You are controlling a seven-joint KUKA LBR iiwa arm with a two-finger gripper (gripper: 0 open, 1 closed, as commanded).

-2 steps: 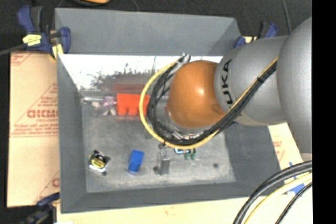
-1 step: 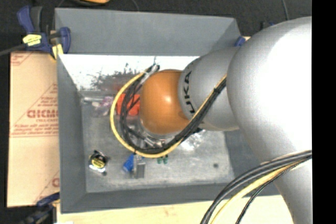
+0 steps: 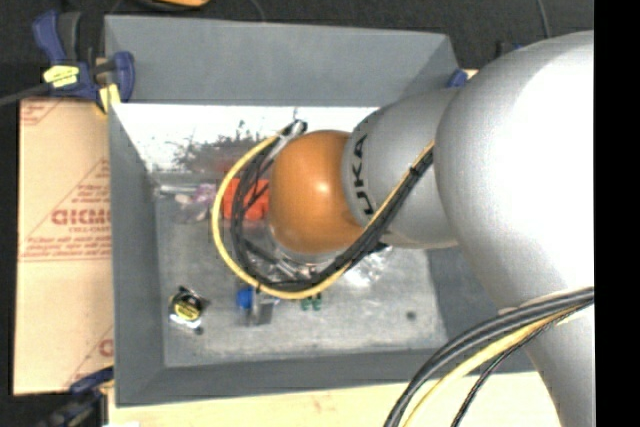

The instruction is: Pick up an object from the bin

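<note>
Starting at the near wall of the grey metal bin: down in the bin's near-left corner sits a small black-and-yellow lump, all on its own, well apart from the action. Moving along the bin's near side, toward the middle of its floor, there's a small blue block with a little grey piece touching it on the right, and a couple of tiny green bits just past that. And right there is the gripper, down low over the blue block and the grey piece. The wrist's round orange cover and a loop of black and yellow cables sit on top of it, so whether the jaws are apart or together, I cannot tell. Over toward the bin's right side, a crumpled clear wrapper peeks out from beneath the silver arm. Further back, around the bin's middle, a red-orange thing shows behind the cables, and toward the bin's far-left a pale pink-and-purple scrap lies on the floor.
</note>
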